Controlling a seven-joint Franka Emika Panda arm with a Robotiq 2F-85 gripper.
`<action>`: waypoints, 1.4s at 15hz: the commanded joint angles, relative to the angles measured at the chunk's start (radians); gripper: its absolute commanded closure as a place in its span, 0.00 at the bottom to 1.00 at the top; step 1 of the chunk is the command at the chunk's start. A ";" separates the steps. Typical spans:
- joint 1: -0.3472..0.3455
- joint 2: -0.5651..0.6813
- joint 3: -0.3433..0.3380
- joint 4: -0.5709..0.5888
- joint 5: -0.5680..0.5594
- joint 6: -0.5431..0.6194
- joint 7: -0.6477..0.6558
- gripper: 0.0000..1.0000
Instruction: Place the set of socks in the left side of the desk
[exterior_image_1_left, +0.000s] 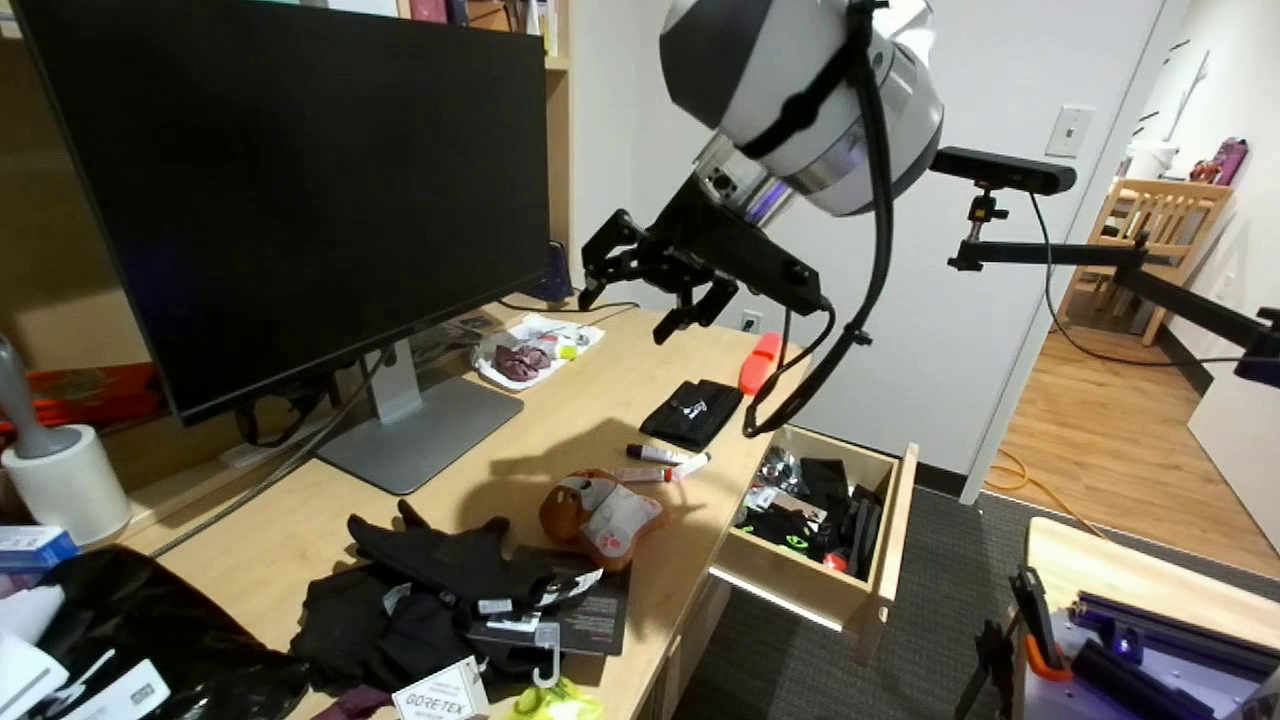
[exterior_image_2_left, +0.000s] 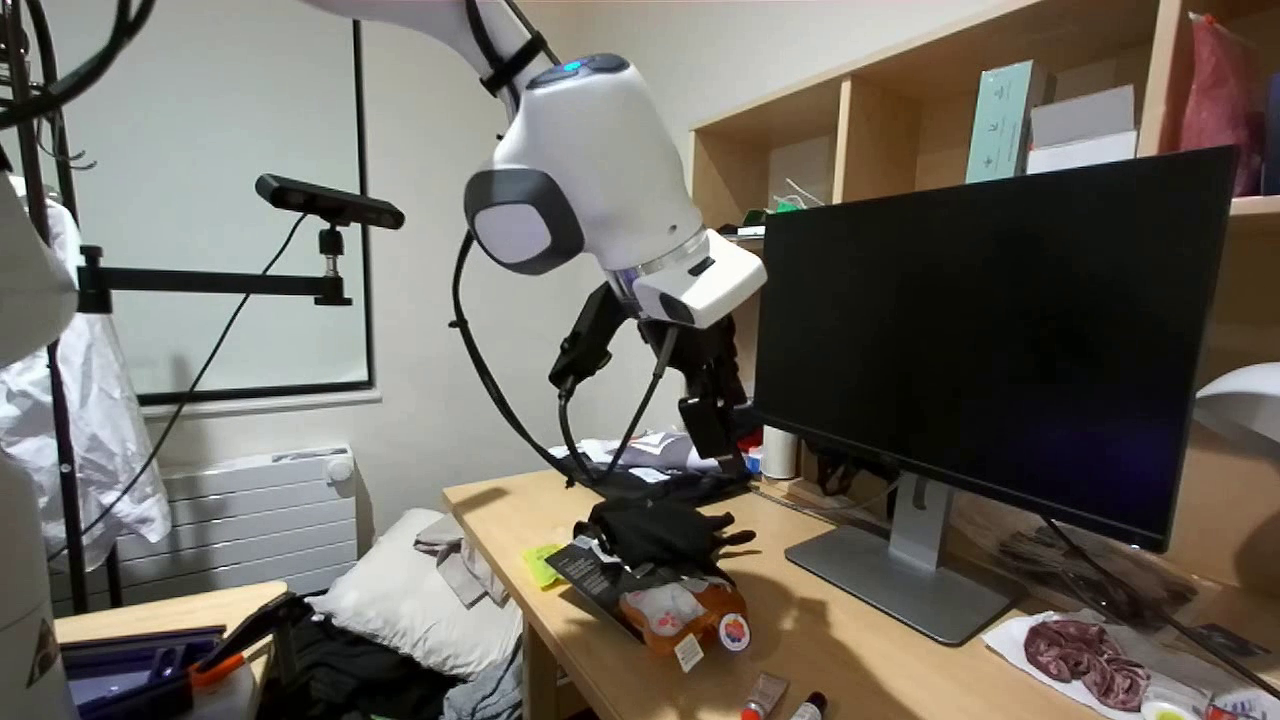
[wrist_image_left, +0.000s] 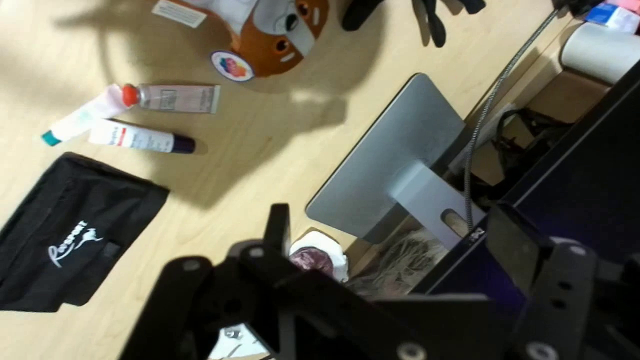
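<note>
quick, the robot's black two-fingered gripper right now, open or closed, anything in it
Black two-fingered gripper: open, holding nothing.

We see the black, white-labelled set of socks (exterior_image_1_left: 430, 620) bunched up. It lies on the light-wood worktop (exterior_image_1_left: 610, 385).

I have my gripper (exterior_image_2_left: 718, 440) up above the bench (exterior_image_2_left: 930, 690) in an exterior view, apart from the black fabric bundle (exterior_image_2_left: 650, 530) lying just behind an orange-and-white plush (exterior_image_2_left: 690, 610); a monitor (exterior_image_2_left: 980, 340) stands nearby.
</note>
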 joint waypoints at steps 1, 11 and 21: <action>-0.093 -0.049 -0.019 -0.010 -0.284 -0.149 0.198 0.00; -0.095 -0.083 -0.116 0.065 -0.735 -0.691 0.218 0.00; -0.033 -0.042 -0.158 0.015 -0.710 -0.477 -0.254 0.00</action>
